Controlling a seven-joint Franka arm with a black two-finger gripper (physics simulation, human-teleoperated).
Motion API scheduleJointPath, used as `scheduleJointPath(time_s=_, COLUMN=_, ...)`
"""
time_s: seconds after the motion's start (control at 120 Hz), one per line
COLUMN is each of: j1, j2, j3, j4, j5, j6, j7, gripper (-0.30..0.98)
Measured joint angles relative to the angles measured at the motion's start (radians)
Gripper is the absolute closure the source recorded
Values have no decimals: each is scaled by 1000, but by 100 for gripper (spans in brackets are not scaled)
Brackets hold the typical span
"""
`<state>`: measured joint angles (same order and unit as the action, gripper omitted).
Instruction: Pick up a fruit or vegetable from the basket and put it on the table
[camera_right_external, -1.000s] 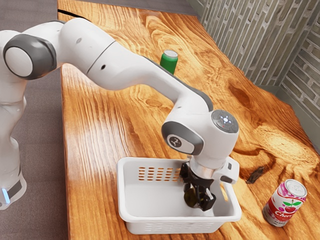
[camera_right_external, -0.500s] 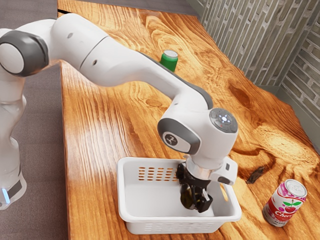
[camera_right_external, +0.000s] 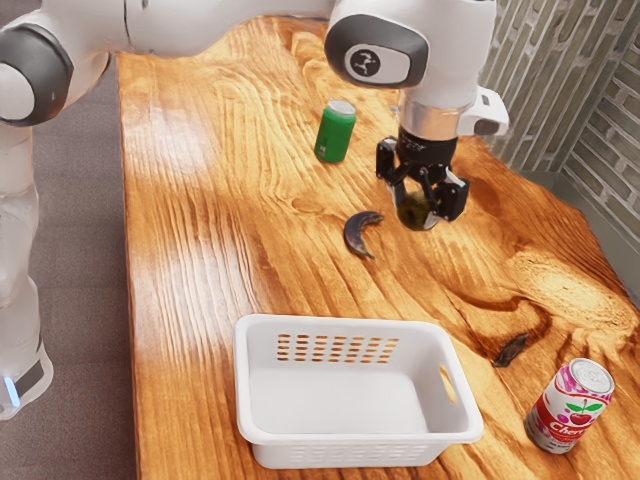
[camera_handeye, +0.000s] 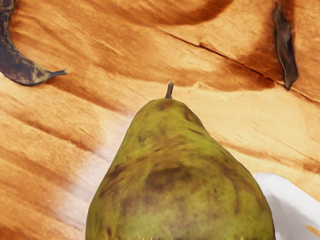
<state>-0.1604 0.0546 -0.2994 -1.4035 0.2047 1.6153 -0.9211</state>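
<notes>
In the exterior view my black gripper (camera_right_external: 424, 196) is up above the table (camera_right_external: 215, 250), beyond the basket, shut on a green-brown pear (camera_right_external: 415, 211). In the wrist view the pear (camera_handeye: 175, 175) looms large, its stem pointing away from my hand, with wood grain behind it. The white basket (camera_right_external: 340, 438) stands on the table, and no fruit shows in the part of its inside that is visible.
A dark, spotted banana (camera_right_external: 356, 232) lies on the table between the basket and a green can (camera_right_external: 335, 132). A red and white cherry can (camera_right_external: 568, 408) stands at the exterior view's right, near a small brown dried piece (camera_right_external: 510, 350).
My hand has risen out of the basket with the pear and moved back over the table beyond it. The banana, hidden behind the arm before, has come into view.
</notes>
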Motion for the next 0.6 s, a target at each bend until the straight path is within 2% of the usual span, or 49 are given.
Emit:
scheduleJointPath(time_s=0.117, j1=284, j2=5, j3=3, j4=13, j5=-3, j6=-46, j7=32, gripper=52)
scheduleJointPath(time_s=0.175, j1=350, j2=68, j3=-4, j4=87, j5=-4, j6=-50, j7=48, gripper=52)
scheduleJointPath(time_s=0.3, j1=189, j2=278, j3=-36, j4=311, j5=2, j6=-55, j7=83, gripper=53)
scheduleJointPath(time_s=0.467, j1=164, j2=321, j3=-36, j4=357, j5=6, j6=-60, j7=121, gripper=53)
scheduleJointPath(time_s=0.533, j1=163, j2=317, j3=-36, j4=347, j5=-2, j6=-47, j7=133, gripper=34)
scheduleJointPath(time_s=0.6, j1=163, j2=314, j3=-36, j4=340, j5=-15, j6=-34, j7=144, gripper=22)
